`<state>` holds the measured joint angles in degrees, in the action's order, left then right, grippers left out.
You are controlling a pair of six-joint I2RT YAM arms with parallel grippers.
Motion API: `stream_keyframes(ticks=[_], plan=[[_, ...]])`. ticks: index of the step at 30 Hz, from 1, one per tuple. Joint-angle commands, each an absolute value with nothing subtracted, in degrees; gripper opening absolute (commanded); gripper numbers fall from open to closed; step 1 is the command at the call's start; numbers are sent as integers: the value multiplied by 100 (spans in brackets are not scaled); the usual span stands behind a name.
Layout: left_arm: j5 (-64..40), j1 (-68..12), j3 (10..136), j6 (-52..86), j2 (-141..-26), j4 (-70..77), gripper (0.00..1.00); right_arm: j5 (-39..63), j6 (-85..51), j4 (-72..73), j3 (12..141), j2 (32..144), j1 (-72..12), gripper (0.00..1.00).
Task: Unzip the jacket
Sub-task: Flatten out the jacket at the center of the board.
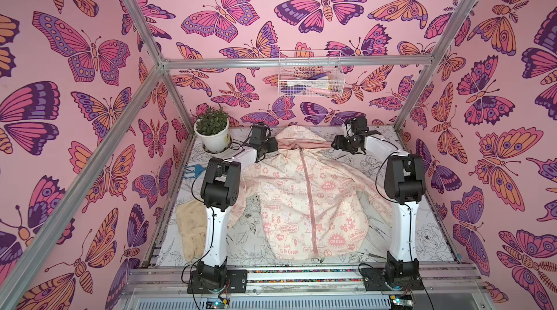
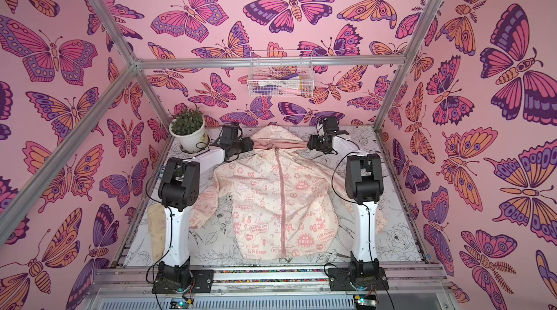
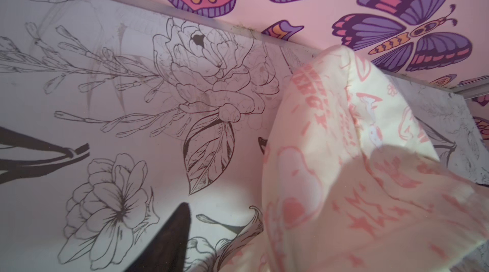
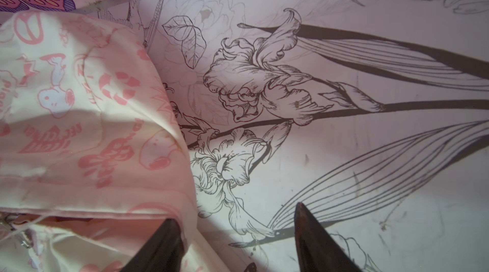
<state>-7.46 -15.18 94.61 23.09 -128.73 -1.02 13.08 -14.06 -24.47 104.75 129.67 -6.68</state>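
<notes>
The cream jacket (image 1: 283, 203) with pink slogans lies flat on the flower-printed table (image 1: 428, 233), hood toward the back wall. Its pink zipper (image 1: 312, 203) runs closed from collar to hem in both top views. My left gripper (image 1: 269, 145) sits low at the jacket's left shoulder beside the hood. In the left wrist view one dark finger (image 3: 174, 239) shows far off centre; jacket cloth (image 3: 344, 178) hides the other finger. My right gripper (image 4: 235, 220) is open at the other shoulder, one finger (image 4: 166, 241) against the jacket's edge (image 4: 185, 178), bare table between the jaws.
A potted plant (image 1: 212, 130) stands at the back left corner, close to the left arm. A beige knit glove (image 1: 191, 230) and a small blue tool (image 1: 191, 171) lie along the left edge. A wire basket (image 1: 310, 78) hangs on the back wall.
</notes>
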Motion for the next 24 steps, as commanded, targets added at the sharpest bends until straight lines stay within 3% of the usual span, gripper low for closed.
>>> stream_keyframes(ticks=[1, 9, 14, 21, 23, 24], plan=[[-385, -1406, 9479, 1573, -12668, -745, 65, 809, -1429, -2915, 10670, 12659, -395, 68], [-113, -1432, 8690, 1257, -12115, -808, 69, 1297, -1491, -3308, 10349, 12230, -200, 77], [-931, -1441, 8216, 1189, -11794, -790, 84, 2309, -1747, -3132, 9808, 11913, -102, 77], [-1803, -1515, 7910, 639, -11653, -773, 88, 3514, -1905, -3052, 9761, 12096, -88, 81], [-1915, -1545, 7919, 569, -11675, -749, 99, 3552, -1867, -3105, 9852, 12172, -141, 85], [-1957, -1562, 7912, 554, -11666, -719, 99, 3485, -1795, -3098, 9832, 12150, -190, 85]])
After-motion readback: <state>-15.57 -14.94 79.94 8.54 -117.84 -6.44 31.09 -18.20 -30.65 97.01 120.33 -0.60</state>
